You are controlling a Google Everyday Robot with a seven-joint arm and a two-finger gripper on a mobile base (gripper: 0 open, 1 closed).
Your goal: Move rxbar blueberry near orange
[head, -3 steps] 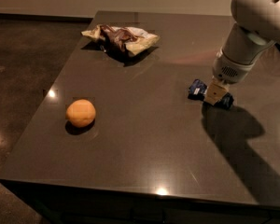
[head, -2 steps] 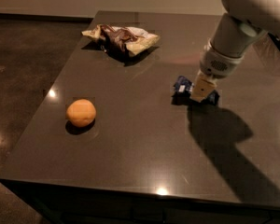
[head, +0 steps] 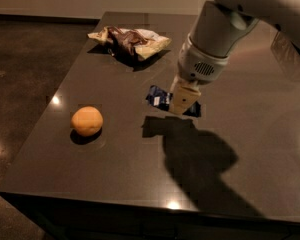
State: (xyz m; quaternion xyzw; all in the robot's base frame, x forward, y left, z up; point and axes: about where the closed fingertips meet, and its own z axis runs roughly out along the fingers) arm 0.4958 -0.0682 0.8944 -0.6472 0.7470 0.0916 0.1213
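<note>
The rxbar blueberry, a dark blue shiny wrapper with white lettering, hangs a little above the dark table, and its shadow falls on the surface just below. My gripper is shut on the bar's middle, and the right end shows past its tan fingers. The orange sits on the table to the left, about a bar's length and a half from the bar.
A tan-and-brown snack bag lies crumpled at the back of the table. The table's left edge runs close past the orange and its front edge is near the bottom. The arm's large shadow covers the table's right front.
My gripper has carried the blue bar leftward across the table, closer to the orange. The orange and the snack bag have not moved.
</note>
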